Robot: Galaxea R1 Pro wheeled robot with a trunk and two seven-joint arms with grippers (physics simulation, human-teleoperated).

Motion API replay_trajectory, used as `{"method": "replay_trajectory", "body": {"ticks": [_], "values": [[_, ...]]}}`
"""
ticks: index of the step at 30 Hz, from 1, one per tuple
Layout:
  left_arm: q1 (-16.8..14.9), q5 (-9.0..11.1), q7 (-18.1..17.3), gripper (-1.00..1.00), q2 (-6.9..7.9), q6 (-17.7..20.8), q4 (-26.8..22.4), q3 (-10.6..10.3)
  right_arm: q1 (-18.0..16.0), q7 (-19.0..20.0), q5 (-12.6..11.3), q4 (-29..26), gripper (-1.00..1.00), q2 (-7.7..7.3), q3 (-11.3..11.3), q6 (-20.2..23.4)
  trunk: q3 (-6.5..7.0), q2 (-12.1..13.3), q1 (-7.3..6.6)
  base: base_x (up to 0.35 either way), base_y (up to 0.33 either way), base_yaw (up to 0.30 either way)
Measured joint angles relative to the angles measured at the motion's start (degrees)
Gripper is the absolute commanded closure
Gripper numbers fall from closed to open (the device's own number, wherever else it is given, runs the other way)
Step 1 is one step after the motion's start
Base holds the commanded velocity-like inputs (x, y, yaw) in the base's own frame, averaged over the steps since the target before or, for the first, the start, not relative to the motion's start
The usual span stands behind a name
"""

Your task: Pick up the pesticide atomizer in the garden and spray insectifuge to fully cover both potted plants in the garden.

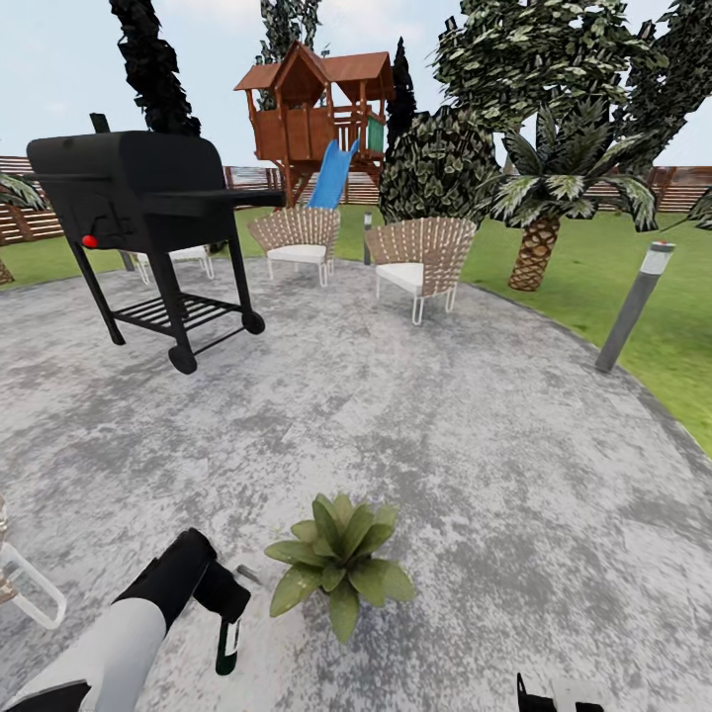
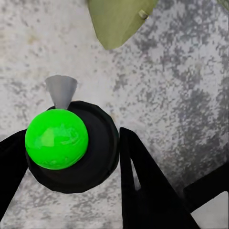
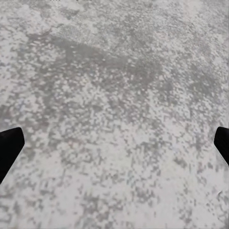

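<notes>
Head view: the left claw [image 1: 229, 618] hangs low over the round grey stone patio [image 1: 445, 425], pinching the pesticide atomizer [image 1: 228, 643], whose dark-green body with its white label strip points downward. Just beside it, a potted plant [image 1: 341, 559] spreads broad green leaves on the stone. Farther back stand a black grill [image 1: 148, 213], two wicker chairs [image 1: 420, 259], a grey bollard lamp [image 1: 635, 302] at the lawn's edge, a palm [image 1: 544, 213] and a wooden playhouse [image 1: 316, 109] with a blue slide.

Left wrist view: the black fingers [image 2: 143, 181] close around the atomizer's dark body [image 2: 102, 152]; a bright green ball and a pale grey nozzle cone sit at its top. A leaf tip [image 2: 117, 19] lies near.

Right wrist view: the right claw's fingertips [image 3: 9, 148] stand spread wide apart over bare speckled stone.
</notes>
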Motion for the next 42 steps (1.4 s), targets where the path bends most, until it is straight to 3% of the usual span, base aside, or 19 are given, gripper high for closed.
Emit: {"method": "replay_trajectory", "body": {"ticks": [2, 4, 7, 16, 19, 35, 42], "values": [[-0.09, -1.73, -3.89, 1.0, 1.65, -0.08, -0.03, -1.64, -0.02, 0.0, 0.0, 0.0, -1.0, 0.0, 0.0, 0.0, 0.0, 0.0, 0.0, 0.017, -0.008, 0.0], [-1.27, -5.49, -13.69, 1.0, 4.0, -0.48, -0.52, -4.69, 0.0, 0.0, 0.0, 0.0, -1.0, 0.0, 0.0, 0.0, 0.01, 0.0, 0.0, 0.003, -0.002, 0.0], [-2.87, -8.13, -17.08, 1.0, 4.61, -0.49, -2.2, -5.9, 0.0, 0.0, 0.0, 0.0, -1.0, 0.0, -0.01, 0.0, 0.0, 0.0, 0.0, 0.0, 0.0, 0.0], [-3.43, -8.93, -17.49, 1.0, 4.57, -0.25, -4.64, -6.34, 0.0, 0.0, 0.06, -0.16, -1.0, -0.17, -0.01, 0.0, 0.0, 0.0, 0.01, 0.0, 0.0, 0.0], [-3.1, -8.91, -17.2, 1.0, 4.42, -0.04, -3.99, -7.53, 0.0, 0.0, 0.08, -0.17, -1.0, -0.17, 0.0, 0.0, 0.0, 0.0, 0.01, 0.021, 0.002, 0.0], [-2.91, -8.92, -17.29, 1.0, 4.4, -0.49, -3.62, -7.8, -0.02, 0.0, 0.08, -0.09, -1.0, -0.17, 0.0, 0.0, 0.0, 0.0, 0.0, 0.232, 0.059, 0.0], [2.49, -8.96, -17.11, 1.0, 5.82, -1.45, -2.65, -7.81, 0.0, 0.0, 0.09, -0.09, -1.0, -0.17, 0.0, 0.0, 0.0, 0.0, 0.01, 0.002, 0.001, 0.0]]}}
